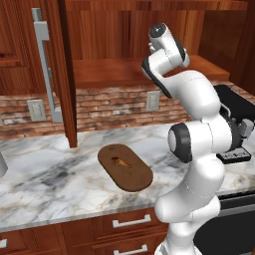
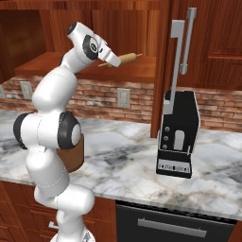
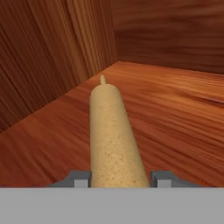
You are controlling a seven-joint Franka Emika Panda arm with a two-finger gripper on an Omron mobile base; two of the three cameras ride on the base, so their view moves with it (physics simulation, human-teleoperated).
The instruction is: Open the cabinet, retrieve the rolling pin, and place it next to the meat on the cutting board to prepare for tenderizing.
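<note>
The cabinet (image 1: 64, 74) stands open, its wooden shelf (image 2: 142, 68) bare except for the rolling pin (image 2: 124, 59). In the hand view the light-tan rolling pin (image 3: 113, 135) runs straight away from me. My gripper (image 3: 120, 178) is shut on its near end, a fingertip (image 3: 81, 178) pressed against each side. From the right base view, the gripper (image 2: 113, 60) sits at the pin's left end above the shelf. Down on the marble counter lies the dark oval cutting board (image 1: 124, 168) with the small orange-brown meat (image 1: 121, 161) on its left half.
An open door with a grey bar handle (image 1: 47, 64) hangs left of the shelf; another door edge and handle (image 2: 182, 42) are to the right. A black appliance (image 2: 178, 134) stands on the counter right of the arm. Drawers (image 1: 132, 220) sit below the counter.
</note>
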